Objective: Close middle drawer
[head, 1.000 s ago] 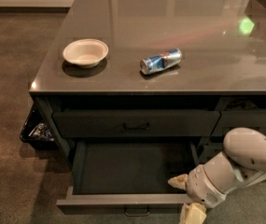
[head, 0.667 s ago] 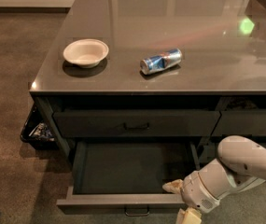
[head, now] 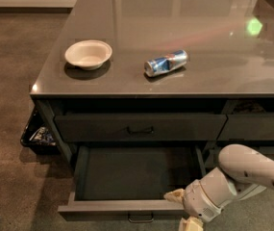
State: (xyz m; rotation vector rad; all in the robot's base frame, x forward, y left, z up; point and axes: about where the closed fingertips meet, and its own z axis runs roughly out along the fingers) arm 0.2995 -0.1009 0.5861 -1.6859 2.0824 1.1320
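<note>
Countertop point(head: 184, 18), glossy and grey, fills the upper half of the view. On it a white bowl point(head: 88, 54) sits upright towards 10 o'clock. A blue and silver can point(head: 165, 63) lies on its side near the centre, well apart from the bowl at its 3 o'clock. A green spot of light point(head: 254, 26) glints on the surface at 2 o'clock.

Under the counter edge the top drawer point(head: 103, 127) is shut, with its small loop handle at the middle. At its 3 o'clock a narrower drawer front point(head: 254, 127) is also shut.

The middle drawer point(head: 131, 172) lies at 6 o'clock, directly below the top drawer. It stands far out of the cabinet, and its long, shallow, dark box is bare inside. Its low front point(head: 107, 210) faces the camera near the bottom edge, with a loop handle point(head: 140, 219) at its centre.

The white arm point(head: 252, 170) comes in from 4 o'clock. The gripper point(head: 182, 209) is at the right end of the drawer front, at about 5 o'clock. Its two beige fingertips point(head: 175, 195) are spread apart. One shows just over the front's top edge and the other lower, at the bottom border. It has hold of nothing that can be seen, and contact with the front cannot be judged.

At 8 o'clock a black bin point(head: 31, 131) stands on the brown floor point(head: 11, 81) beside the cabinet.
</note>
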